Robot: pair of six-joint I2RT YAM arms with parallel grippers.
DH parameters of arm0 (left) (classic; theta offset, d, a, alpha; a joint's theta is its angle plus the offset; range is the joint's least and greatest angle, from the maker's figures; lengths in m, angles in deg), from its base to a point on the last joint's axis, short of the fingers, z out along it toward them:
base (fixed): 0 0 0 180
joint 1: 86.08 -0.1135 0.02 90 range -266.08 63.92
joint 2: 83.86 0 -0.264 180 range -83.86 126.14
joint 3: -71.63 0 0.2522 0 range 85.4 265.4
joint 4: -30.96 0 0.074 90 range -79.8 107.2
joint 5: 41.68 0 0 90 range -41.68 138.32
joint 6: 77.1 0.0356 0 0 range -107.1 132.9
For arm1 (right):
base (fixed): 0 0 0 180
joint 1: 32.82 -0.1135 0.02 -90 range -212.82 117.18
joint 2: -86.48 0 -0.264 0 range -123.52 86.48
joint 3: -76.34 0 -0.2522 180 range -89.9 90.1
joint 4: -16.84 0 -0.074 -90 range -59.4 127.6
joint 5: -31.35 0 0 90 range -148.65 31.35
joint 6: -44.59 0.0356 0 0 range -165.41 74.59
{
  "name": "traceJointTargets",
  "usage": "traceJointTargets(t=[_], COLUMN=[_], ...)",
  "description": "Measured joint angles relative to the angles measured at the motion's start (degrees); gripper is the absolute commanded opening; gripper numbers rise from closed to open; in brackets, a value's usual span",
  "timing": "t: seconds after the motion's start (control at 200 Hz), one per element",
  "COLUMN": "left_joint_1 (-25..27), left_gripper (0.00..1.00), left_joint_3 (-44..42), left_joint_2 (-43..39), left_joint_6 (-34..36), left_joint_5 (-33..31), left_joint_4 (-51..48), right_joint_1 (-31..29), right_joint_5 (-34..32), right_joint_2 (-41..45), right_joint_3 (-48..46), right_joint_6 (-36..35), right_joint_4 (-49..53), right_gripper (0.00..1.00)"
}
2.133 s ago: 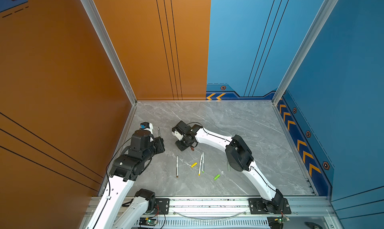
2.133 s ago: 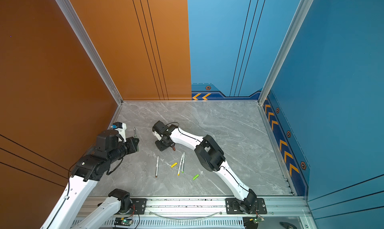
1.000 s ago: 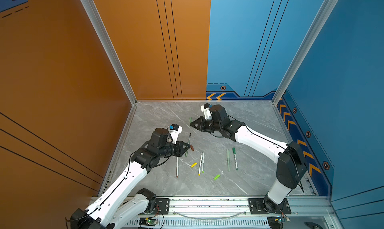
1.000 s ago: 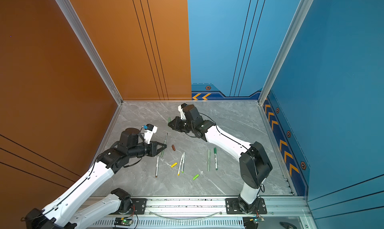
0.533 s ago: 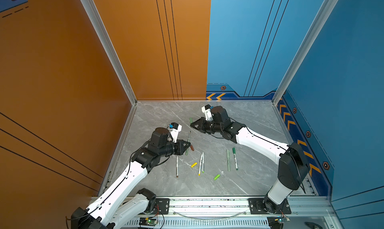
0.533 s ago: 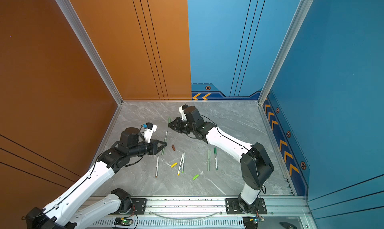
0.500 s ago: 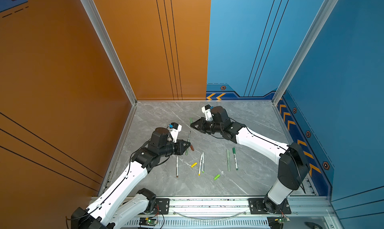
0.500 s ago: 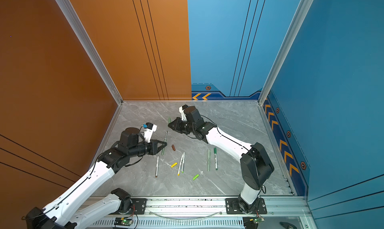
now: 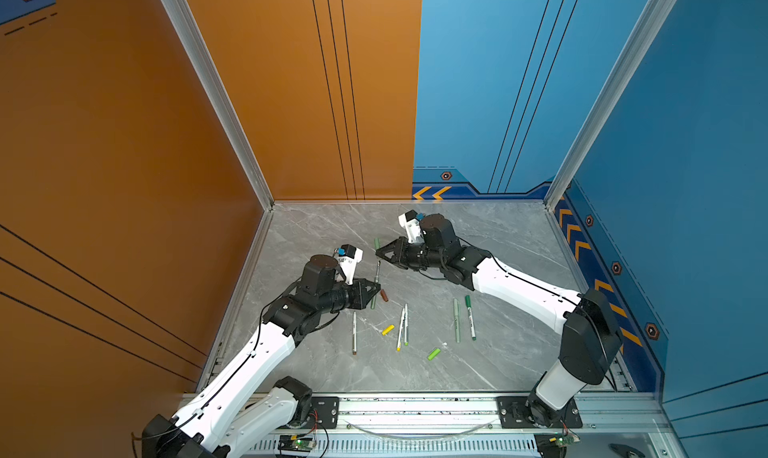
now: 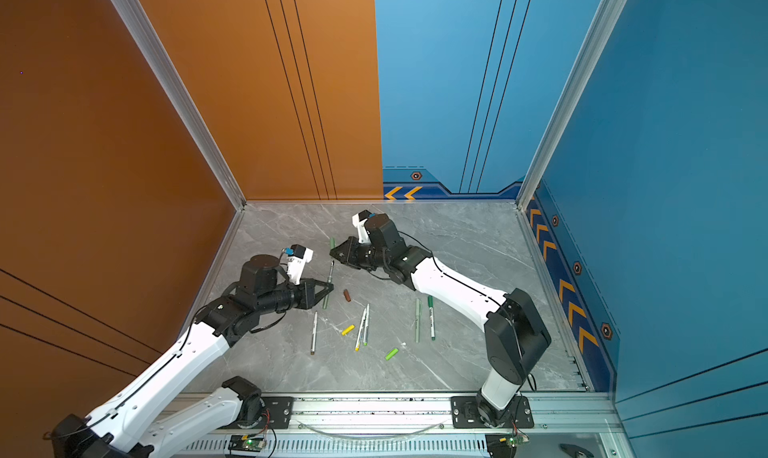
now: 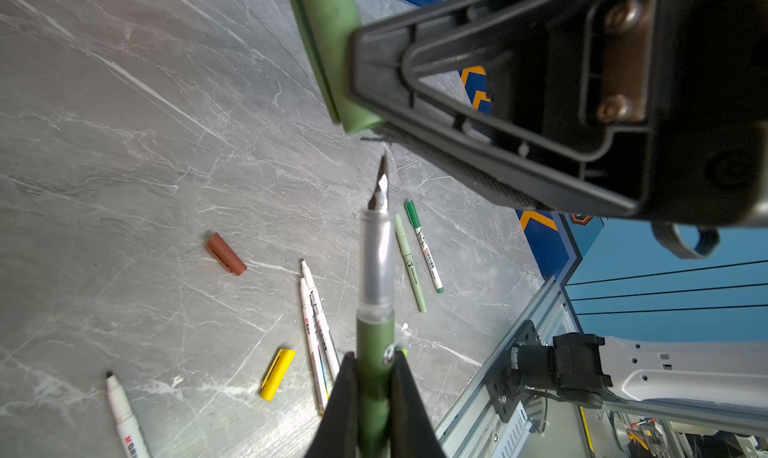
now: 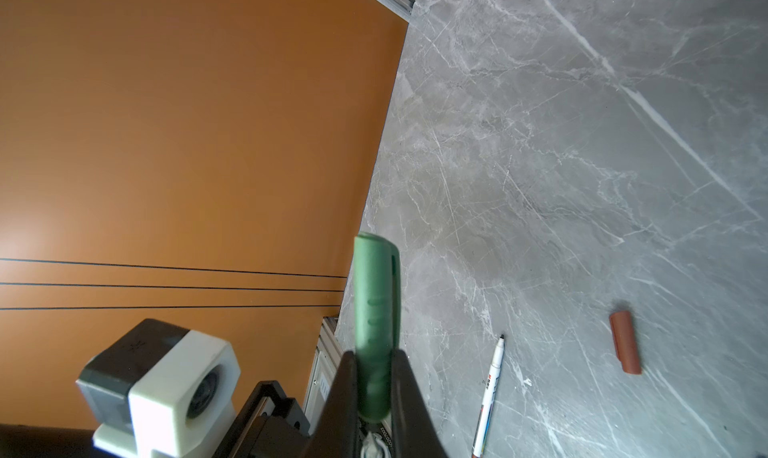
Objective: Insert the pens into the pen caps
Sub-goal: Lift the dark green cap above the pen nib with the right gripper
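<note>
My left gripper (image 9: 376,287) (image 11: 374,356) is shut on a dark olive pen (image 9: 375,283) (image 11: 376,268). Its clear section and bare nib stick out past the fingers. My right gripper (image 9: 378,252) (image 12: 374,354) is shut on a green pen cap (image 9: 377,243) (image 12: 376,293) (image 11: 332,52). The two are held above the table's left middle, in both top views. The nib points at the cap's near end, a short gap away and slightly off line. On the table lie a brown cap (image 9: 384,295), a yellow cap (image 9: 387,330) and a lime cap (image 9: 433,354).
Three uncapped white pens (image 9: 354,333) (image 9: 400,330) (image 9: 406,325) lie in front of the grippers. A pale sage pen (image 9: 457,320) and a white pen with a green cap (image 9: 469,316) lie side by side under the right arm. The orange wall (image 12: 166,144) stands close on the left.
Two seconds ago the left arm was drawn back by the wall and the right gripper hung low mid-table; both have come to face each other. In the last second they barely shifted.
</note>
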Motion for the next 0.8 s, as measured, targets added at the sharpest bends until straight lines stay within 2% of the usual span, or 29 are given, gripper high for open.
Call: traceJointTargets(t=[0.796], left_joint_1=[0.13], left_gripper=[0.0], left_joint_3=[-0.61], left_joint_2=[-1.4], left_joint_6=[-1.33], left_joint_5=[-1.62], left_joint_4=[0.02], right_joint_1=[-1.95], right_joint_5=[-0.04], right_joint_2=[1.25], right_joint_3=[-2.1], right_joint_6=[-0.02], right_joint_4=[-0.04], right_gripper=[0.05])
